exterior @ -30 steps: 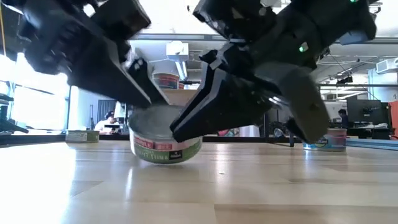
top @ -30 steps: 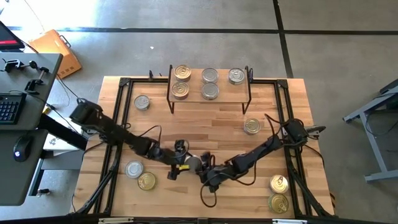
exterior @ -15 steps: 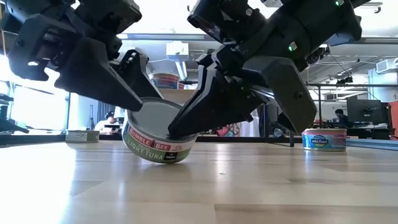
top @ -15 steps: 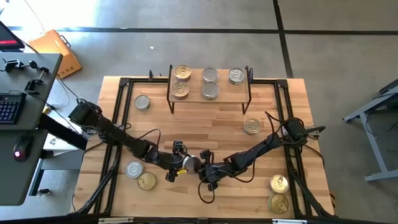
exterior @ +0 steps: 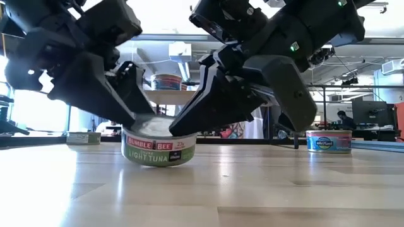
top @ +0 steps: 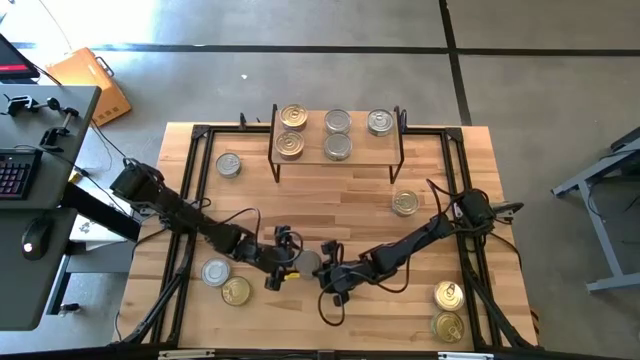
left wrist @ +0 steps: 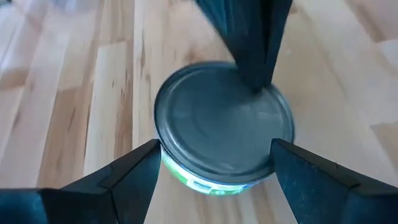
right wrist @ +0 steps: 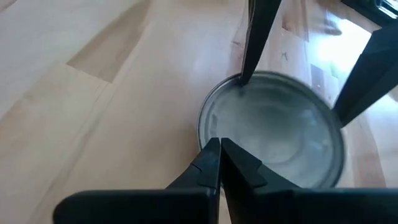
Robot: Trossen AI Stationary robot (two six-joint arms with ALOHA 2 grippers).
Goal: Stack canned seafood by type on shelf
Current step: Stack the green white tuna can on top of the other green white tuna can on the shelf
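Sitting between both hands: tuna tin (exterior: 158,150).

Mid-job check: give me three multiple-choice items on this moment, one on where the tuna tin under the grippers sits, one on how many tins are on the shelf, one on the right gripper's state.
1. Where is the tuna tin between the two grippers?
A. on the shelf
B. tilted on the tabletop near its front middle
C. lifted off the table

2. How many tins stand on the shelf?
A. five
B. two
C. nine

3. How is the right gripper?
A. open wide around the tin
B. shut, its tip on the tin's lid
C. out of view

Answers: 1 B, the low view shows the tin tilted on the wood. 2 A, the high view shows five lids on the shelf. 3 B, the right wrist view shows the fingers together at the lid's rim, while the left gripper straddles the tin, open.
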